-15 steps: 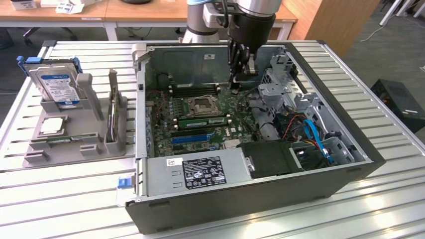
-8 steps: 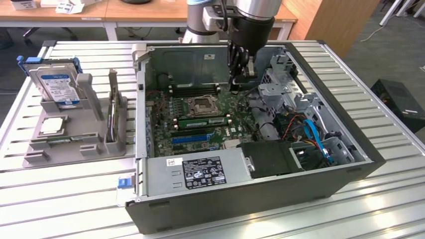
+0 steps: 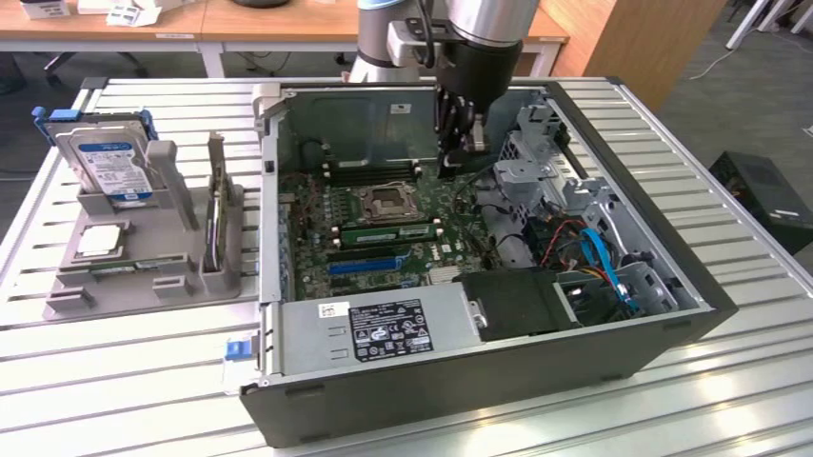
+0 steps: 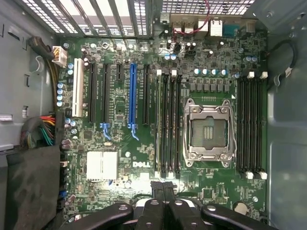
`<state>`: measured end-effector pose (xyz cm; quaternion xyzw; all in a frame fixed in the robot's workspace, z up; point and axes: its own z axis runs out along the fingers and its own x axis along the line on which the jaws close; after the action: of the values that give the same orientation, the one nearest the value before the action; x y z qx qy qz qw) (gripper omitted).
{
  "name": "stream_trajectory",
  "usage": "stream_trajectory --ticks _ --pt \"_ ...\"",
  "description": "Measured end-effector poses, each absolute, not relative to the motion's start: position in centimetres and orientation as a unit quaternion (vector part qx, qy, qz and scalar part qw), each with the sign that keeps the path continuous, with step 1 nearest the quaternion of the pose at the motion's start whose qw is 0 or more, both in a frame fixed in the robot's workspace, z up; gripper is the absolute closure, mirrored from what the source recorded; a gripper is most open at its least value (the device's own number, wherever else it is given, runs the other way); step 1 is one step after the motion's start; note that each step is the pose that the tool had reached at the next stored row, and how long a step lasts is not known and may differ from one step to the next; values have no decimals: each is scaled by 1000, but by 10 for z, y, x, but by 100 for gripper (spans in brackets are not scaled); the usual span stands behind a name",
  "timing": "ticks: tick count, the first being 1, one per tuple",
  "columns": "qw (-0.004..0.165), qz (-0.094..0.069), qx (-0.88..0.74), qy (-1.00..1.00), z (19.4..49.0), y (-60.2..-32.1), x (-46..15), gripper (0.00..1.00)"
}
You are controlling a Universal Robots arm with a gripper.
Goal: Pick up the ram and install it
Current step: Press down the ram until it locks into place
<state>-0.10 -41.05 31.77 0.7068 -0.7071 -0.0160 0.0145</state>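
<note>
While the pincer [image 3: 460, 143] hangs closed and empty over the motherboard [image 4: 144, 143], the ram [image 3: 387, 231] sits seated in a slot beside the CPU socket [image 3: 385, 199], apparently already installed.

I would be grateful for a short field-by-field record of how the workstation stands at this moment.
pincer: shut, lowered inside the open computer case, above the motherboard
ram: none sits between the fingers
CPU socket: metal-framed, with black memory slots beside it
blue slot: nothing plugged in
grey tray: on the exterior view's left of the case
hard drive: standing upright in the tray
</note>
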Motion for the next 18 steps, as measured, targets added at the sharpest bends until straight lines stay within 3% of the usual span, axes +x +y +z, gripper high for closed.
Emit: stream_trajectory --ticks 18 --pt "14 -16 707 -707 299 -411 -1 89"
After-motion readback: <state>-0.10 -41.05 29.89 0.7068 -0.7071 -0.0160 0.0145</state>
